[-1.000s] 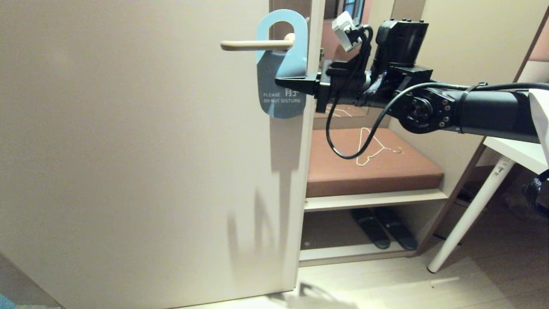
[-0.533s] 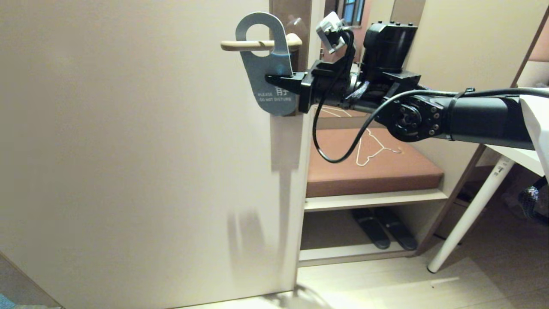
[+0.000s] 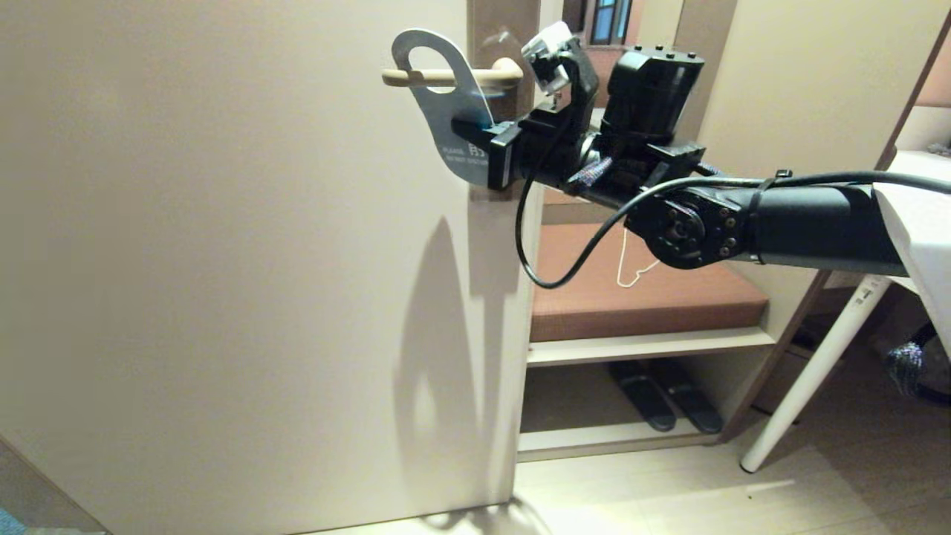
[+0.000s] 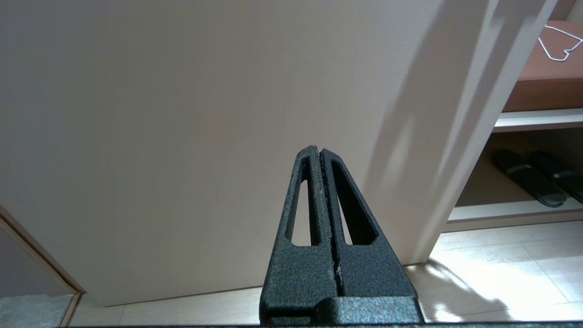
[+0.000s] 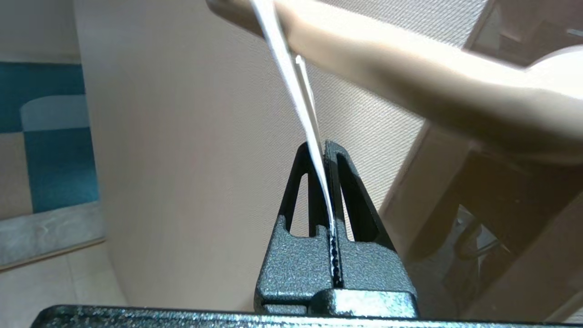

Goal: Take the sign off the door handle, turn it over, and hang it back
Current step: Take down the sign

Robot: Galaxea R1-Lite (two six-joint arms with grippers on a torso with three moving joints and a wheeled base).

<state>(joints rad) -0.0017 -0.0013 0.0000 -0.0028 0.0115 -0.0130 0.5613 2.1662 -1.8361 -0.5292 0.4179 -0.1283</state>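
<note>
Sign [image 3: 446, 111] is pinched edge-on by right gripper [image 3: 475, 137] below door handle [image 3: 446, 76], tilted, hole near lever tip for removal.

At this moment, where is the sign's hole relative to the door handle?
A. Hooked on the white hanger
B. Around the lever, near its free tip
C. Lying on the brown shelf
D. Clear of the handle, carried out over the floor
B: in the head view the lever of the handle passes through the hole of the sign, which the right end effector pinches.
</note>
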